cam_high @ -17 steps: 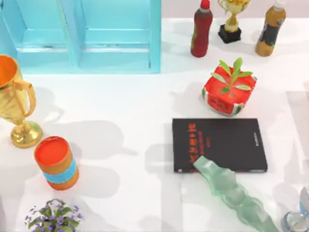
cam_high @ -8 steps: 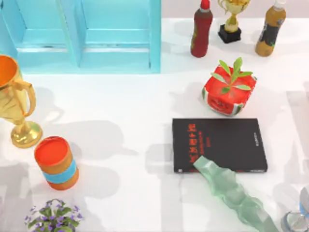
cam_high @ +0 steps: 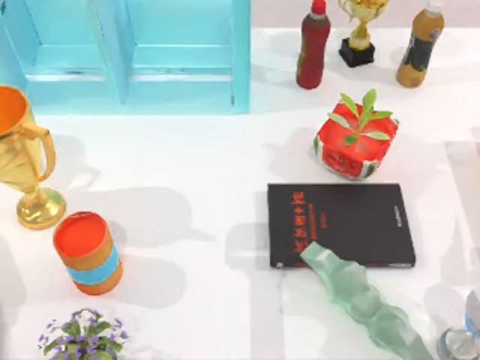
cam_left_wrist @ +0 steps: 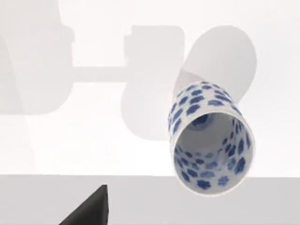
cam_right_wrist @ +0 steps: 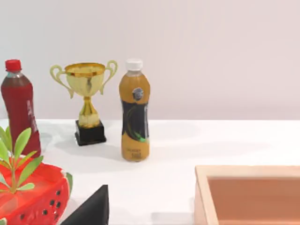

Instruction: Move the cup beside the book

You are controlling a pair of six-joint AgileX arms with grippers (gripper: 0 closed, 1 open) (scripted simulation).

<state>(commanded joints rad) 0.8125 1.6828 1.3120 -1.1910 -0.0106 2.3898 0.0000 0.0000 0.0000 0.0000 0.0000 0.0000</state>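
The cup (cam_left_wrist: 211,140), white with blue spots, stands on the white table in the left wrist view, its empty mouth turned toward the camera. A dark part of my left gripper (cam_left_wrist: 89,210) shows close to the camera, apart from the cup. The book (cam_high: 341,223), black with red lettering, lies flat right of the table's middle in the top view. A dark part of my right gripper (cam_right_wrist: 91,208) juts into the right wrist view, which faces the back of the table.
A pale green wavy object (cam_high: 360,300) overlaps the book's near edge. A red watermelon planter (cam_high: 354,139) sits behind the book. An orange can (cam_high: 88,251) and a gold trophy (cam_high: 22,161) stand at the left, a blue cabinet (cam_high: 135,52) at the back. A wooden box (cam_right_wrist: 248,194) lies near the right gripper.
Shadows at the table's near left edge have shifted. The objects on the table have stayed in place.
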